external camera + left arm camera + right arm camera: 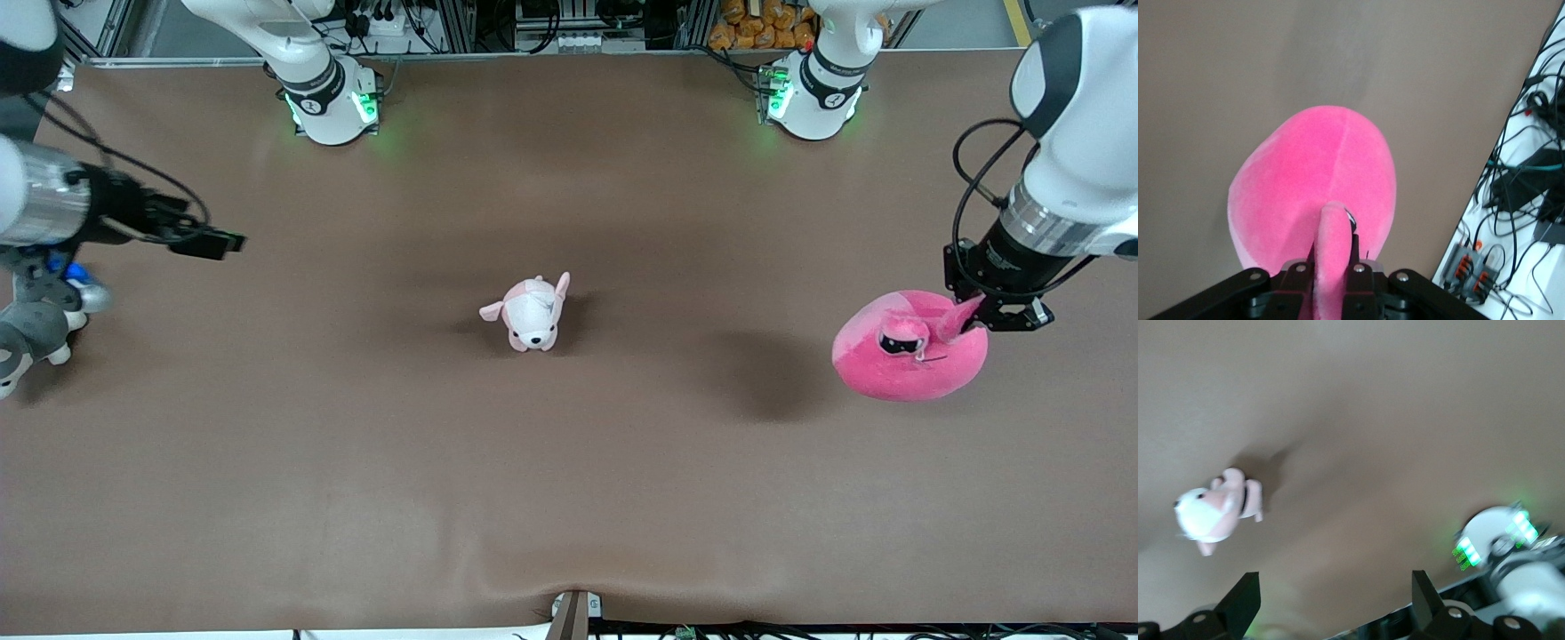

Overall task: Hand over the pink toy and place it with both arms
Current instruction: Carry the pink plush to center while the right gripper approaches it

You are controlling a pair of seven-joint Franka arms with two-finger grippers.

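Observation:
The pink toy, a round hot-pink plush with black slanted eyes, hangs well above the brown table at the left arm's end and casts a shadow beside it. My left gripper is shut on one of its small ears. In the left wrist view the ear runs up between the jaws of my left gripper, and the pink toy's body hangs below. My right gripper is open and empty over the right arm's end of the table. The right wrist view shows my right gripper with its fingers wide apart and only the table between them.
A pale pink-and-white puppy plush stands mid-table. A grey-and-white plush sits at the right arm's end, under that arm. The arm bases stand along the table's edge. Cables lie past the edge by the left gripper.

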